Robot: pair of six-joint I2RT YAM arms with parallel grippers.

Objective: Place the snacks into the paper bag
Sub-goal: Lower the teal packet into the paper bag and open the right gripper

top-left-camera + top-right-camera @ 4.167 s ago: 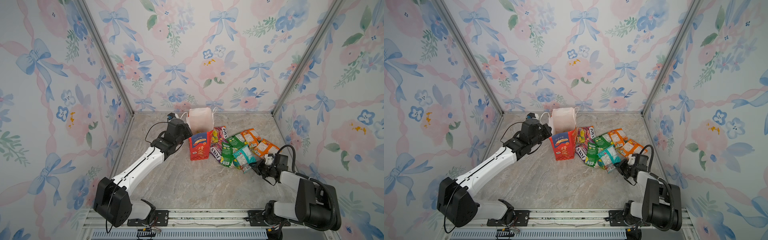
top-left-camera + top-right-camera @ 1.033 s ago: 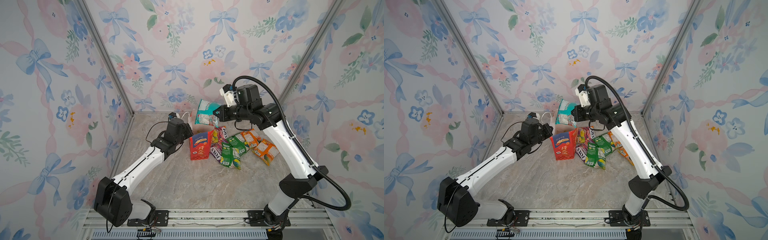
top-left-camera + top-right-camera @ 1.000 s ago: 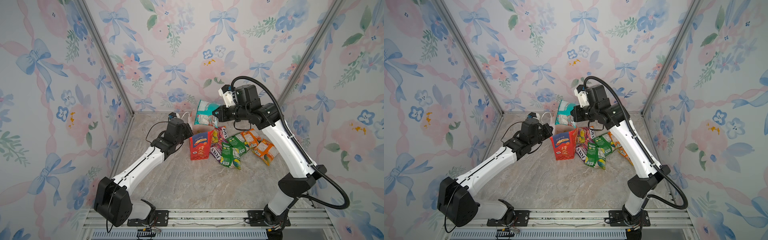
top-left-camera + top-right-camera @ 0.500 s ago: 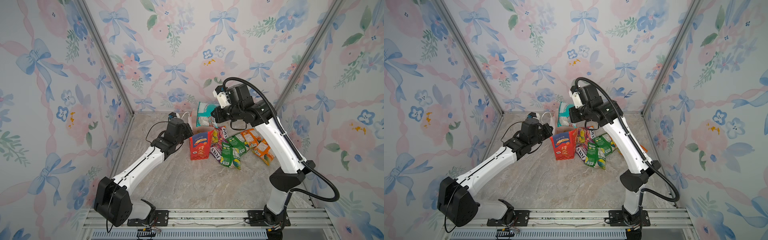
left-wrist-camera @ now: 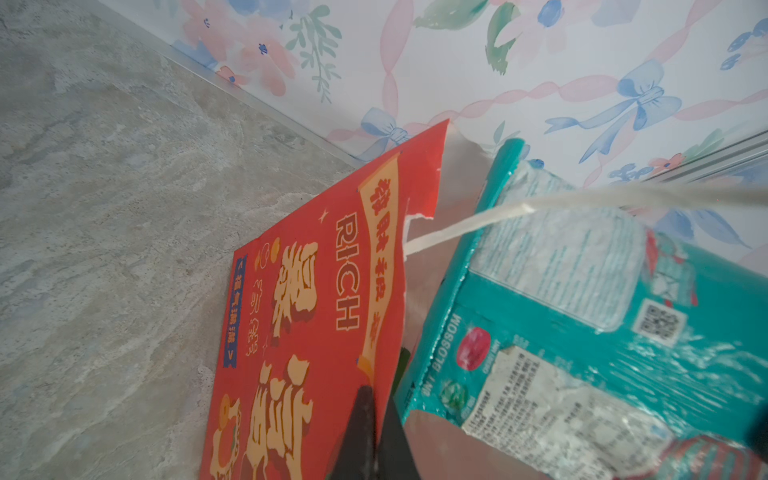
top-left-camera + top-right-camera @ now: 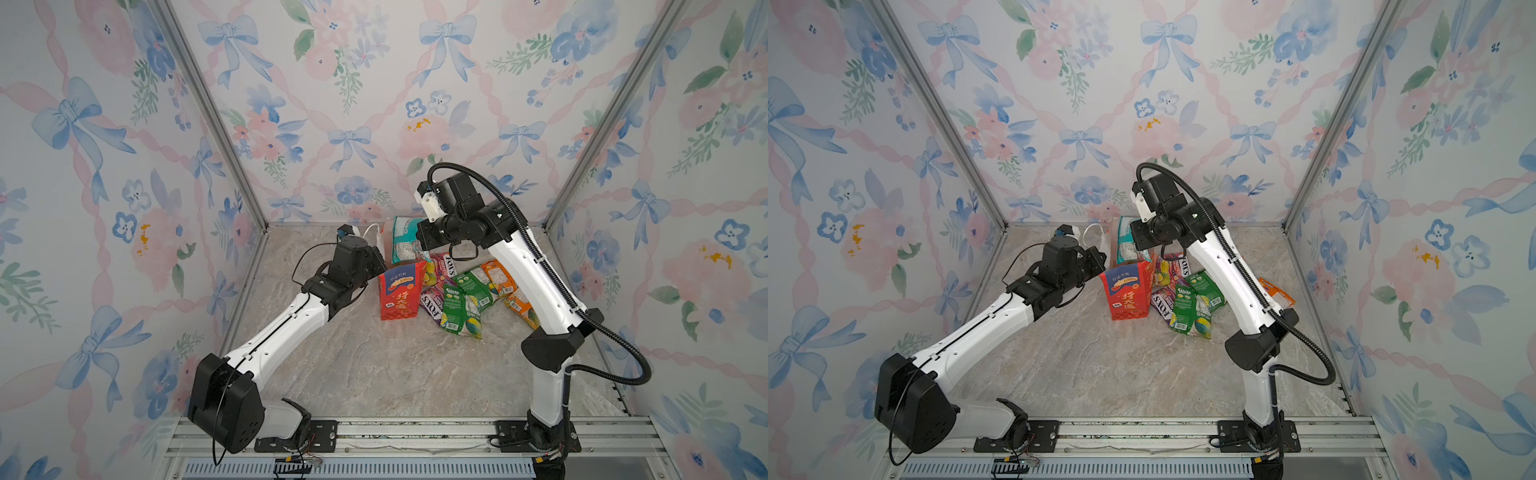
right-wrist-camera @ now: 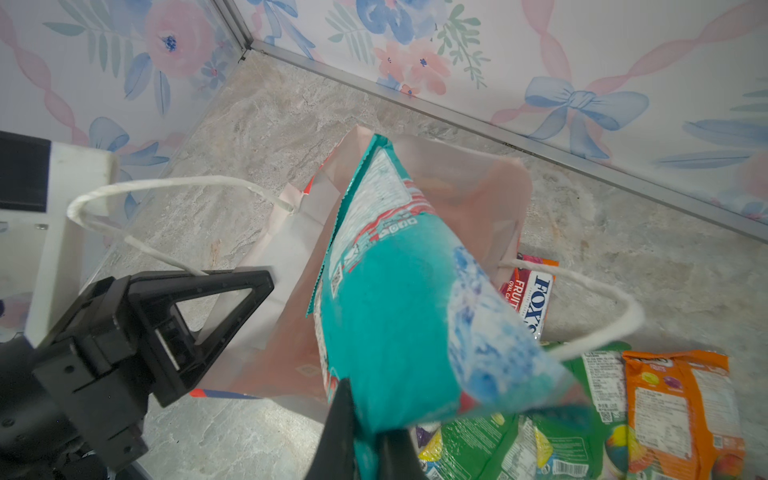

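Note:
The red paper bag (image 6: 399, 291) (image 6: 1127, 293) stands upright near the back wall, its mouth open. My left gripper (image 6: 376, 266) (image 5: 382, 395) is shut on the bag's rim (image 5: 399, 291). My right gripper (image 6: 422, 241) (image 7: 365, 415) is shut on a teal snack packet (image 6: 405, 245) (image 7: 399, 299). The packet hangs at the bag's mouth, its lower edge behind the red front wall (image 5: 316, 299). Right of the bag, several snacks lie in a heap on the floor: purple FOX'S (image 6: 430, 301), green (image 6: 459, 309) and orange (image 6: 498, 278) packets.
White cord handles (image 7: 174, 183) (image 7: 598, 328) loop out on both sides of the bag's mouth. The floral back wall (image 6: 374, 166) stands close behind the bag. The marble floor (image 6: 374, 365) runs to the front rail. The right arm's forearm (image 6: 536, 282) spans above the heap.
The right arm has carried the teal packet leftward and up to the bag's mouth; four seconds ago it was low at the heap. The left arm and the bag have not moved.

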